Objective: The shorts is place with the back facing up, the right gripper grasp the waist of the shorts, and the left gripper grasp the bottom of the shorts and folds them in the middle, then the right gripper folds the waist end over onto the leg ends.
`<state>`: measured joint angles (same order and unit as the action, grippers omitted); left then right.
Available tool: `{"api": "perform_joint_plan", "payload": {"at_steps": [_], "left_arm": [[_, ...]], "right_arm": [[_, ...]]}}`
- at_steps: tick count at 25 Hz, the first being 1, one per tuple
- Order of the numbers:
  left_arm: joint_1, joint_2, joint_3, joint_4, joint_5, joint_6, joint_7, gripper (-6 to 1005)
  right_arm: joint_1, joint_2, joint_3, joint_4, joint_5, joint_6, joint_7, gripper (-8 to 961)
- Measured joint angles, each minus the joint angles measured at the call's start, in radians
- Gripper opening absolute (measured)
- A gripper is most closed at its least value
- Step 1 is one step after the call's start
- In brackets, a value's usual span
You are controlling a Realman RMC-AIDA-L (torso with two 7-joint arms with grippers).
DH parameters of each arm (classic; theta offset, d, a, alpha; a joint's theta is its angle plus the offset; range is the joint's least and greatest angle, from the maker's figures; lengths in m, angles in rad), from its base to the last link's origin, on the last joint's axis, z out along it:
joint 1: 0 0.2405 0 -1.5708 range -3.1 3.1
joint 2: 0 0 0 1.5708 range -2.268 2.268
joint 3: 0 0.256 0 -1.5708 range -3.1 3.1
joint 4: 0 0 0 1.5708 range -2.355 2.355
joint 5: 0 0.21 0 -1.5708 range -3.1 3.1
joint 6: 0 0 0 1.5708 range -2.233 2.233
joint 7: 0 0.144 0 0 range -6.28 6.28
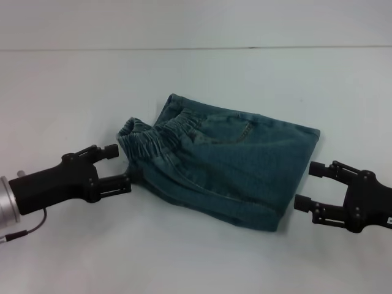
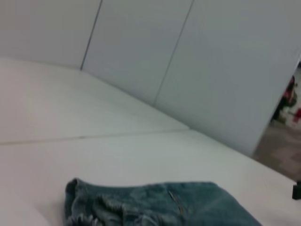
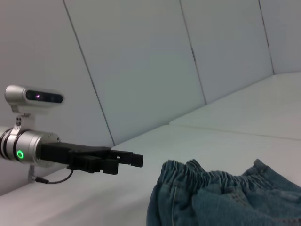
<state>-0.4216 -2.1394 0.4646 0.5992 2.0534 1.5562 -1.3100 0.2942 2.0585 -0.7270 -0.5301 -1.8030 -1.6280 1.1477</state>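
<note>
Left hand (image 1: 118, 166) beside shorts (image 1: 229, 162)

Shorts (image 1: 233, 168) blue-green faded denim; table (image 1: 184, 257) white; both grippers black.

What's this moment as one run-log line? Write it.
shorts: folded in half on table, ruffled waist toward left gripper | left gripper: open, at waist | right gripper: open, beside opposite edge, not touching

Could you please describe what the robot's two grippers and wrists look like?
The left gripper is a black two-fingered claw on a silver cylindrical wrist with a green ring light and a thin dark cable. The right gripper is a similar black claw with a small white label.
</note>
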Motion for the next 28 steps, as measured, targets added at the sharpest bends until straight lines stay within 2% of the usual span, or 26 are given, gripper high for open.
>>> {"api": "perform_joint_plan", "payload": {"at_steps": [10, 17, 28], "left_arm": [[-0.017, 0.008, 0.006, 0.087, 0.073, 0.054, -0.103, 934], [-0.018, 0.009, 0.009, 0.093, 0.073, 0.061, -0.109, 934], [-0.023, 0.012, -0.003, 0.093, 0.076, 0.086, -0.11, 934]], "right_arm": [[-0.005, -0.002, 0.001, 0.002, -0.002, -0.025, 0.007, 930], [0.019, 0.013, -0.004, 0.003, -0.002, -0.03, 0.006, 929], [0.038, 0.019, -0.001, 0.014, -0.002, -0.024, 0.005, 929]]}}
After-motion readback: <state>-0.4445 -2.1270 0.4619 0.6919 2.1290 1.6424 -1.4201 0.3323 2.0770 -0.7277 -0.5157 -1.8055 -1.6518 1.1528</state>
